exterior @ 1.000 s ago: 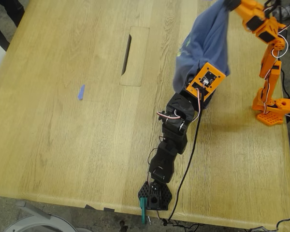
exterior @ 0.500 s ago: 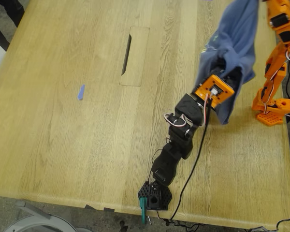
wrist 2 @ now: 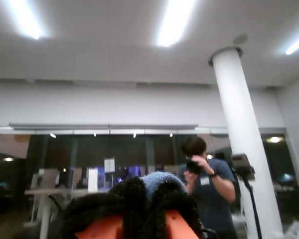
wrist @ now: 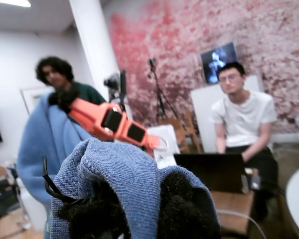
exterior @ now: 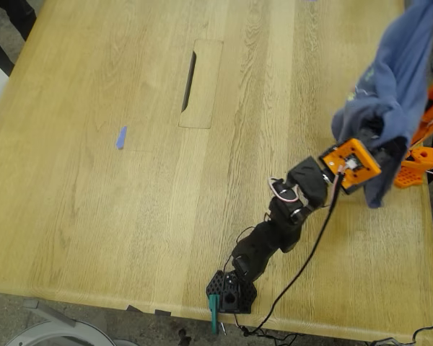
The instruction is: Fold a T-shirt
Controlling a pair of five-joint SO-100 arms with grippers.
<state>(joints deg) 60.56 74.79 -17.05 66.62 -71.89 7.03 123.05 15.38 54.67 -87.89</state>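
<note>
T-shirt [exterior: 393, 79]: lifted off the surface [exterior: 130, 180], hanging at the exterior view's right edge.
My first gripper [wrist: 139, 209]: closed on a T-shirt fold.
My second gripper [wrist 2: 149, 199]: pinching T-shirt cloth.

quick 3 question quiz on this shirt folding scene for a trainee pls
1. True or false: the T-shirt lies spread flat on the table.
2. In the exterior view, the small blue scrap lies toward which side of the table?
A. that view's left
B. that view's right
C. under the shirt
3. Fill in: my first gripper is shut on the ____.

Key
1. False: it hangs bunched in the air near the exterior view's right edge, held up by both arms.
2. A
3. T-shirt; blue cloth is pinched between its dark padded fingers. My second gripper also grips a fold of it.
</note>
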